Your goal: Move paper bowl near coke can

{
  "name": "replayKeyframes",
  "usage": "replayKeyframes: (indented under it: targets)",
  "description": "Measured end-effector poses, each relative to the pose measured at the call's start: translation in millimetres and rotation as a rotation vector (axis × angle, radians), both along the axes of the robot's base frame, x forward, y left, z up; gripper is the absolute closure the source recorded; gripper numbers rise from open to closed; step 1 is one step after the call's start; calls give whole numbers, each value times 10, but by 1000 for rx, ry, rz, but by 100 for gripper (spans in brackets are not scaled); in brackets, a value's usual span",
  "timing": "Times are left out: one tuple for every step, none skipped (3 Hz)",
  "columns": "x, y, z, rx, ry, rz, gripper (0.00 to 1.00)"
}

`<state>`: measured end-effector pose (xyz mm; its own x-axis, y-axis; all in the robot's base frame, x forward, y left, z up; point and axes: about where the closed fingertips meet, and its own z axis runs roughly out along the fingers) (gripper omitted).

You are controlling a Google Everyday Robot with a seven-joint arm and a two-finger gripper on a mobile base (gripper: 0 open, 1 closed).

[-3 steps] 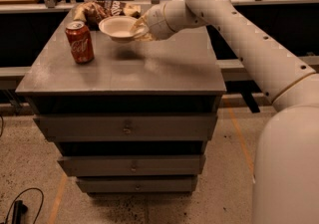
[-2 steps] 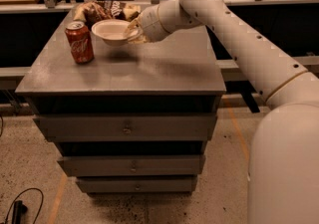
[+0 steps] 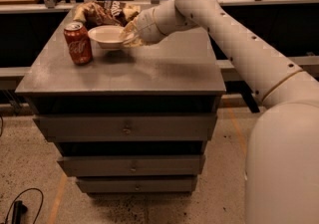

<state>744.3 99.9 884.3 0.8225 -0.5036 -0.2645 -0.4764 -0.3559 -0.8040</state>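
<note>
Leftward is where the paper bowl (image 3: 106, 35) has gone since a second ago, carried along by the hand (image 3: 128, 37), so that it now sits much closer to the coke can (image 3: 78, 43), which has not shifted from its spot near the left rear of the bench (image 3: 154, 68). At this moment the hand is opening at the right side of the bowl's rim, with the bowl lying directly to the hand's left and reaching out from it toward the can. No gap shows between the bowl's left edge and the can; the two seem to touch. Whether the bowl rests on the bench top or hangs slightly above it cannot be told, though a shadow lies under it. The can stands upright. Behind both, at the back edge of the bench, lies a crumpled snack bag (image 3: 105, 13). The arm (image 3: 224, 34) comes in from the right, sloping down to the hand
</note>
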Motion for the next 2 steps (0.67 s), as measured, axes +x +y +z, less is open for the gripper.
replayKeyframes:
  targets:
    - [-13,-16,-4,-4,6,-12,14]
    - [-23,-127,48,-4,4,-42,0]
